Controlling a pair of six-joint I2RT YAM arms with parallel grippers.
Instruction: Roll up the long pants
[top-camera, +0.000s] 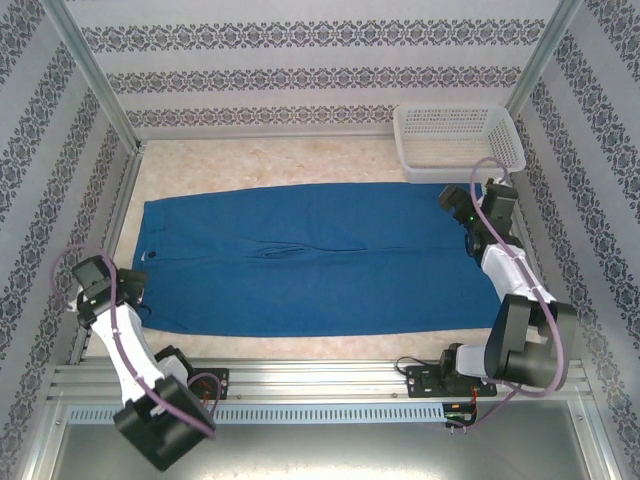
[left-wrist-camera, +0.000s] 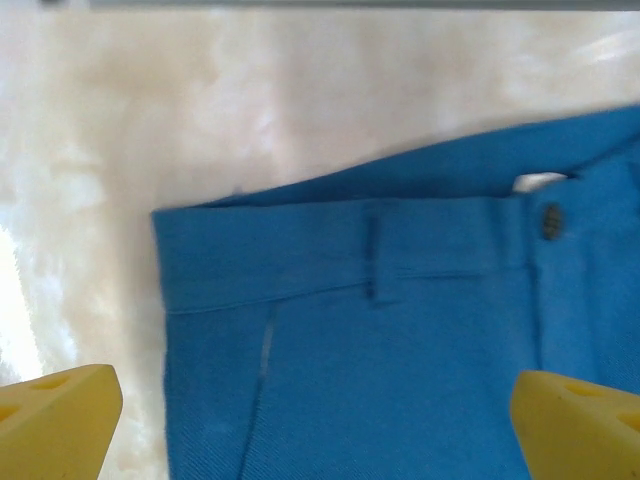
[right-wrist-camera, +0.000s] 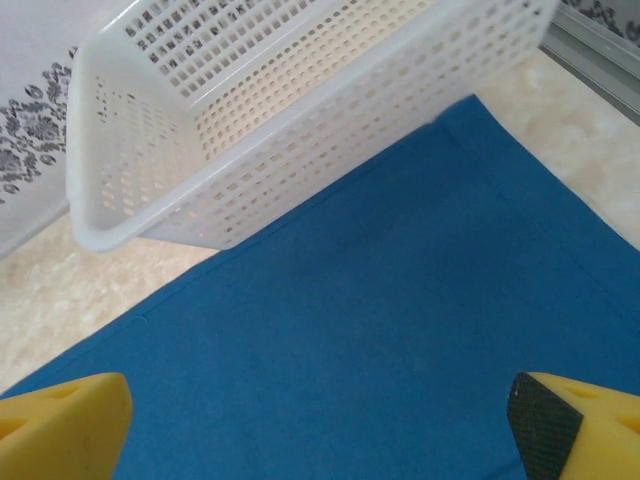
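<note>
While both jaws gape, the long pants (top-camera: 300, 265) lie flat, blue twill, beside a mesh basket (top-camera: 455, 135).

long pants (top-camera: 315, 260) flat on table (top-camera: 250, 165) | basket (top-camera: 458, 137) behind their right end

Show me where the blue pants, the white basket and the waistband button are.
long pants (top-camera: 330, 260), top external view, middle of the spread fabric.
white mesh basket (right-wrist-camera: 300, 160), right wrist view, its near side wall.
waistband button (left-wrist-camera: 550, 221), left wrist view, centre of the button.
</note>
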